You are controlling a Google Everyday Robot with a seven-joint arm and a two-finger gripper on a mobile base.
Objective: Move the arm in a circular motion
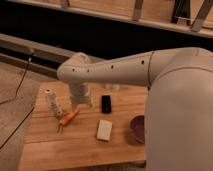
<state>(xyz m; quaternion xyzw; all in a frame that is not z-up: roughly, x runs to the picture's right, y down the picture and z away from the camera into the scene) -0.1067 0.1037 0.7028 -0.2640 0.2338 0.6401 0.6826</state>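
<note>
The cream-white arm (115, 67) reaches from the right across the view to a rounded joint (74, 67), then turns down toward the wooden table (75, 145). The gripper (81, 101) is at the lower end of that down-pointing segment, well above the table's back left part, between a white bottle-like thing (53, 103) and a black flat object (106, 103). It holds nothing that I can see. The arm's thick base segment (180, 115) fills the right side and hides that part of the table.
On the table lie an orange carrot (69, 117), a white rectangular block (104, 130) and a dark purple bowl (137, 129). A black cable (20, 80) runs over the floor at left. A dark ledge and rail (45, 50) run behind the table.
</note>
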